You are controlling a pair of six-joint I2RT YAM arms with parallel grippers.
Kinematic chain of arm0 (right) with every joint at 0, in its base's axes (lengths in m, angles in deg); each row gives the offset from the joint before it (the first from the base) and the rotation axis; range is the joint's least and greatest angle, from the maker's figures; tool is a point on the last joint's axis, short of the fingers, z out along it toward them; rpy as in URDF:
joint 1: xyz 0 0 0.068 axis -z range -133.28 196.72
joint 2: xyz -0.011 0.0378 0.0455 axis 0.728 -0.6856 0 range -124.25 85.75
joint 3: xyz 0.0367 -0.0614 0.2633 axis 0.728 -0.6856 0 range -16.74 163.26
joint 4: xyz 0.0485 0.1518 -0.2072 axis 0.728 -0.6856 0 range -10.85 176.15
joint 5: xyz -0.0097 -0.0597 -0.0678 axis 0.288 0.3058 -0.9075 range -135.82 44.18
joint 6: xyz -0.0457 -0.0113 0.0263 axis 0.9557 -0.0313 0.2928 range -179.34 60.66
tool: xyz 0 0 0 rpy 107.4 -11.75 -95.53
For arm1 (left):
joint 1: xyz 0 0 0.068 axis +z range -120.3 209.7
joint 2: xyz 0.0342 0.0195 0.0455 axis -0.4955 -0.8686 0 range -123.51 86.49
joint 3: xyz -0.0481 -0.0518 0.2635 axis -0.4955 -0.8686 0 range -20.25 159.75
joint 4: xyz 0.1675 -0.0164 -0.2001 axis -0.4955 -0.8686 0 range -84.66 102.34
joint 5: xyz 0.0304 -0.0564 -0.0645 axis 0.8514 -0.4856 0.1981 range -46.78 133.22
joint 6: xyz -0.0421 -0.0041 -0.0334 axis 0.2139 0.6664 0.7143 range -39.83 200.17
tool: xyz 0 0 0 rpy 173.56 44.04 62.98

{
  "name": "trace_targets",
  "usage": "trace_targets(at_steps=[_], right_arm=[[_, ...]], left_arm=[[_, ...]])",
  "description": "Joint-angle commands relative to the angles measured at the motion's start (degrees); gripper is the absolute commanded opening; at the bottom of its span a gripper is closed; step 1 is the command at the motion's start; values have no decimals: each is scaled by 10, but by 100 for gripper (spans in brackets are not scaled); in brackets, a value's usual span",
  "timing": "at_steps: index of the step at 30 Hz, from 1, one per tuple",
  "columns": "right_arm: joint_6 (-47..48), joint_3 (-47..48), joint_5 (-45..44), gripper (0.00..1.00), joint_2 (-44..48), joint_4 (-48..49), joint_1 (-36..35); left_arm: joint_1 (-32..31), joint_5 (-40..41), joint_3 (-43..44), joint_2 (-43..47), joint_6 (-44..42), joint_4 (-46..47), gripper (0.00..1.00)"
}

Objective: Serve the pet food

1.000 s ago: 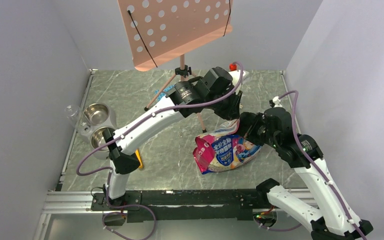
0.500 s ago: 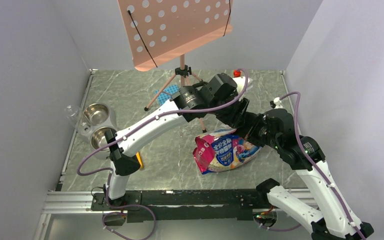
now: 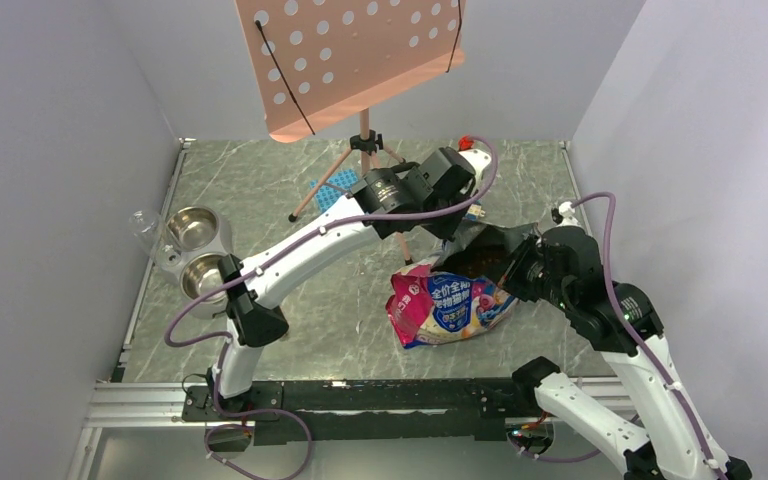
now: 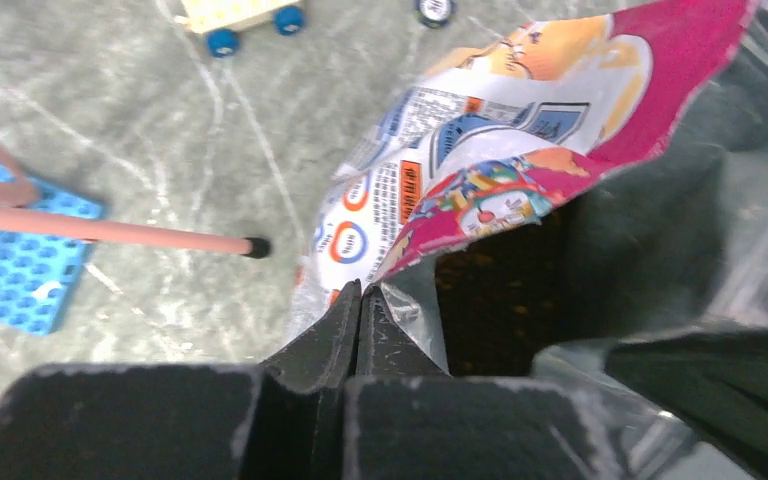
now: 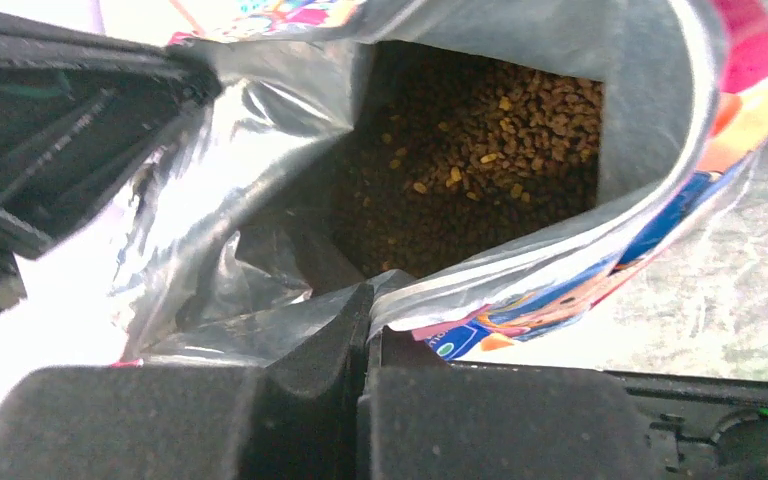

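The pink-and-blue foil bag point(image 3: 450, 305) lies at the table's middle right with its mouth held open. Dark brown kibble, the pet food point(image 5: 480, 160), fills its inside; it also shows as a dark patch in the top view point(image 3: 475, 262) and in the left wrist view point(image 4: 495, 300). My left gripper point(image 4: 360, 290) is shut on the bag's far-left rim point(image 4: 410, 240). My right gripper point(image 5: 368, 300) is shut on the bag's right rim point(image 5: 520, 270). In the top view the left gripper point(image 3: 452, 240) and the right gripper point(image 3: 513, 268) stand on opposite sides of the mouth.
Two steel bowls point(image 3: 192, 228) point(image 3: 203, 275) in a white stand sit at the left edge. A music stand tripod point(image 3: 365, 150) stands at the back, one leg tip point(image 4: 253, 246) beside the bag. A blue brick plate point(image 4: 20, 260) and a wooden toy car point(image 4: 245, 15) lie behind.
The two grippers have drawn apart, my right one moving right and down, so the bag's mouth has spread open and the kibble now shows from above.
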Motion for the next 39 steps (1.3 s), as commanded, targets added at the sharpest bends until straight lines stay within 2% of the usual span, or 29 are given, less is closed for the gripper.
trace_targets(at_steps=[1,4,6,14,16,19,22,26,28,32,35,39], right_arm=[[45,45,-65,0,9,-34,2],[91,71,-89,0,-5,-66,2],[125,94,-91,0,-22,-72,2],[196,150,9,0,-112,5,3],[200,172,13,0,-136,4,3],[170,201,-10,1,-163,-32,2],[124,195,-8,28,-170,-59,2],[59,189,-22,68,-185,-87,1],[50,204,-46,77,-203,-108,1],[33,227,-85,79,-240,-148,0],[16,235,-131,70,-257,-182,0],[23,202,-144,64,-242,-161,0]], left_arm=[[5,154,27,36,-54,-66,0],[5,201,32,69,-45,-85,0],[5,202,42,85,-20,-110,0],[3,157,-23,173,88,-129,0],[3,139,-65,205,103,-102,0],[3,94,-162,261,120,-13,0],[3,58,-202,274,132,32,0],[3,41,-169,249,127,13,0],[3,33,-172,249,125,20,0],[3,22,-180,251,117,35,0],[3,31,-172,241,106,23,0],[4,36,-166,235,99,16,0]])
